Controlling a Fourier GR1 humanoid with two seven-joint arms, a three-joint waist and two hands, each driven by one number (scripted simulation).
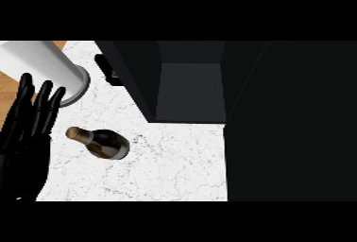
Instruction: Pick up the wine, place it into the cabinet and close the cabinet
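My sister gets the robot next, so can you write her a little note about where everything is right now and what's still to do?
Left hand: open, fingers straight up, resting at the left edge, holding nothing.
Right hand: not in view.
Wine bottle: on the white marble counter, just right of the left hand, not touching it.
Cabinet: dark, at the back of the counter, door open, inside looks bare.
White cylinder: back left, not part of the job.
Done: nothing yet.
Left: pick up the bottle, put it in the cabinet, close the door.
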